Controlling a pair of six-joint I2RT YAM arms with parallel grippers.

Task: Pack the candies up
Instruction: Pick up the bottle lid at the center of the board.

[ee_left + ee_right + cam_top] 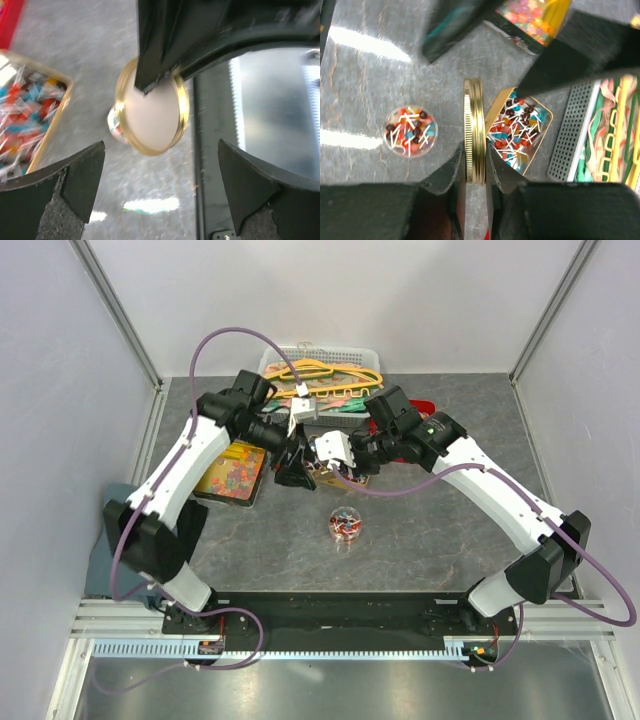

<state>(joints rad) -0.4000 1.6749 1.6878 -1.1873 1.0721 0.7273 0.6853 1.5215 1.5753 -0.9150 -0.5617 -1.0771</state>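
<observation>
The candies show in three places. A small clear jar (pixel 345 525) (pixel 411 131) on the grey table holds red, blue and dark pieces with white sticks. A gold-rimmed tray (pixel 520 130) (pixel 30 110) holds more of these. A second tray (pixel 232 472) (pixel 530 15) holds orange, yellow and pink gummies. My right gripper (pixel 476 165) (pixel 330 452) is shut on a gold jar lid (pixel 474 131) (pixel 152 112), held edge-on above the table. My left gripper (pixel 160 165) (pixel 293 465) stands open just in front of the lid, apart from it, with nothing between its fingers (pixel 65 185).
A white basket (pixel 320 370) with coloured hangers (pixel 615 130) stands at the back, a red object (pixel 425 405) to its right. A grey perforated piece (pixel 575 130) lies beside the stick-candy tray. Both arms meet over the table's middle.
</observation>
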